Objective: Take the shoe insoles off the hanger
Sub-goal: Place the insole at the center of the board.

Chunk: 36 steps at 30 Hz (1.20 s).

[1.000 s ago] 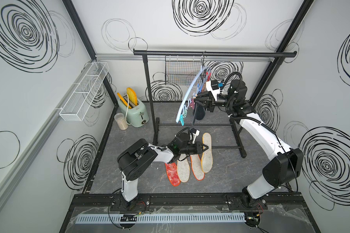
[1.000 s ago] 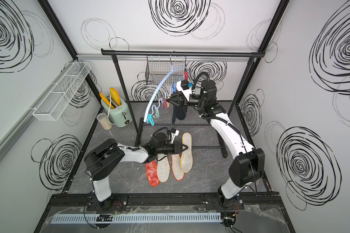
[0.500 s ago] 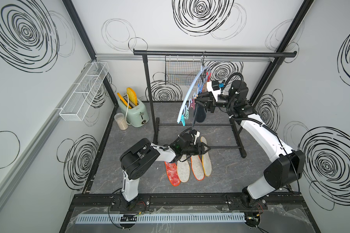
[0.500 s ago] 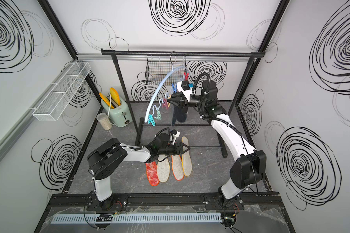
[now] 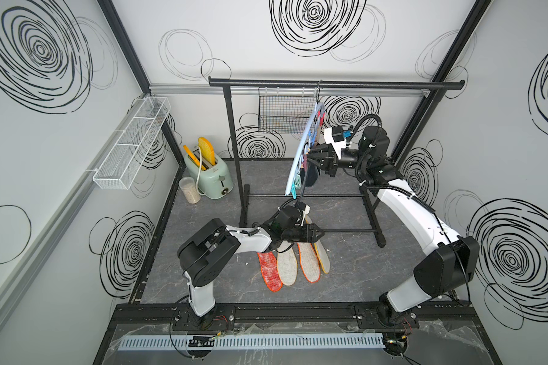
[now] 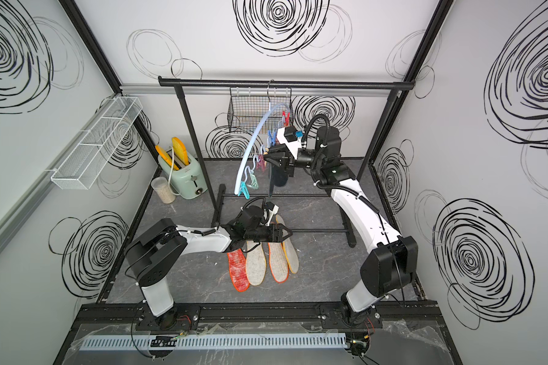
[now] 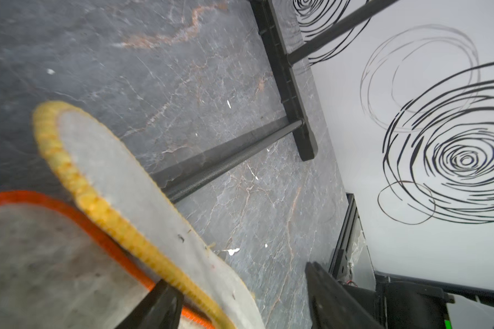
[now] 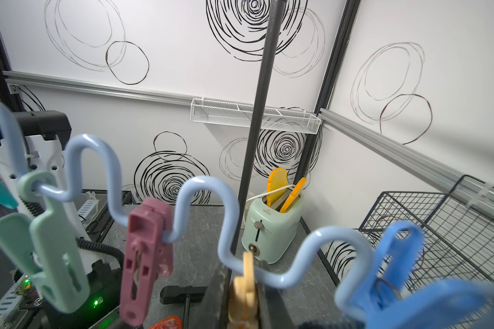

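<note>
The pale-blue hanger (image 5: 301, 151) (image 6: 253, 142) (image 8: 203, 193) hangs from the rail with coloured pegs along it. My right gripper (image 5: 310, 156) (image 6: 268, 155) (image 8: 244, 296) is shut on a pale yellow peg (image 8: 247, 273). A dark shoe insole (image 5: 312, 177) (image 6: 277, 177) hangs just below it. On the floor lie a red mesh insole (image 5: 269, 271) (image 6: 236, 270), a plain felt one (image 5: 287, 265), an orange-rimmed one (image 5: 309, 264) (image 7: 40, 256) and a yellow-rimmed one (image 5: 323, 257) (image 7: 126, 182). My left gripper (image 5: 318, 235) (image 6: 287, 235) (image 7: 240, 299) hovers open just over their far ends, holding nothing.
The black garment rail (image 5: 329, 84) spans the back; its foot bars (image 7: 291, 85) run beside the floor insoles. A black wire basket (image 5: 282, 117) hangs behind the hanger. A mint toaster (image 5: 211, 177) and a jar (image 5: 189, 189) stand back left, under a white wire shelf (image 5: 130, 148).
My left gripper lowered the yellow-rimmed insole beside the others, opened and let it go. The right arm has stayed on its peg.
</note>
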Available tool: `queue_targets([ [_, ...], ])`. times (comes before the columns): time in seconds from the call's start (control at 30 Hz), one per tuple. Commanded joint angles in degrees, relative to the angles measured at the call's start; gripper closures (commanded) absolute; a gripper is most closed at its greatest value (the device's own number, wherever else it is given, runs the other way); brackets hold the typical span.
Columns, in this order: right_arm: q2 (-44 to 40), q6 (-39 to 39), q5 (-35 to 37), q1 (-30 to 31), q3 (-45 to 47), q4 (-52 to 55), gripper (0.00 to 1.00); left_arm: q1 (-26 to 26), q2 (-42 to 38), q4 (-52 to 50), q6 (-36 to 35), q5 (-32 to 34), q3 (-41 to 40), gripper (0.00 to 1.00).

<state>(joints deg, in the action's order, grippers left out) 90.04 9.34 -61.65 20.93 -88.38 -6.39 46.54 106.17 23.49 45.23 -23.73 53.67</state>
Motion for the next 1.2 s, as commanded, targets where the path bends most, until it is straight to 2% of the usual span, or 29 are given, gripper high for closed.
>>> queue_targets([
  [0.0, -1.8, 1.3, -0.4, 0.4, 0.3, 0.2, 0.84, 1.5, 2.1, -1.9, -4.1, -1.2, 2.4, 0.29],
  [0.17, -1.4, 1.3, -0.4, 0.6, 0.4, 0.2, 0.84, 2.3, 3.1, -13.5, -13.7, 0.2, 5.9, 0.27],
  [0.3, -1.5, 1.5, -0.3, 0.6, 0.5, 0.3, 0.84, 0.7, 0.5, -18.1, -17.0, 1.0, 4.7, 0.27],
  [0.5, -1.4, 1.6, -0.3, 0.7, 0.5, 0.7, 0.84, 0.0, -1.1, -32.9, -24.7, 8.2, 7.6, 0.24],
  [0.73, -1.4, 2.0, 0.0, 0.7, 1.2, 0.5, 0.83, -3.4, -13.7, -25.3, -22.8, 4.4, -1.1, 0.27],
  [0.93, -1.6, 1.8, 0.2, 0.8, 1.4, 0.6, 0.83, -8.0, -24.8, -12.0, -23.1, -2.1, -6.2, 0.29],
  [1.07, -2.3, 1.3, 0.9, 0.9, 2.1, 0.3, 0.82, -12.9, -27.7, -0.2, -21.0, -6.6, -8.3, 0.32],
  [1.17, -2.9, 1.5, 1.4, 0.9, 2.9, 0.5, 0.81, -15.7, -27.3, 1.1, -22.0, -6.9, -5.8, 0.33],
])
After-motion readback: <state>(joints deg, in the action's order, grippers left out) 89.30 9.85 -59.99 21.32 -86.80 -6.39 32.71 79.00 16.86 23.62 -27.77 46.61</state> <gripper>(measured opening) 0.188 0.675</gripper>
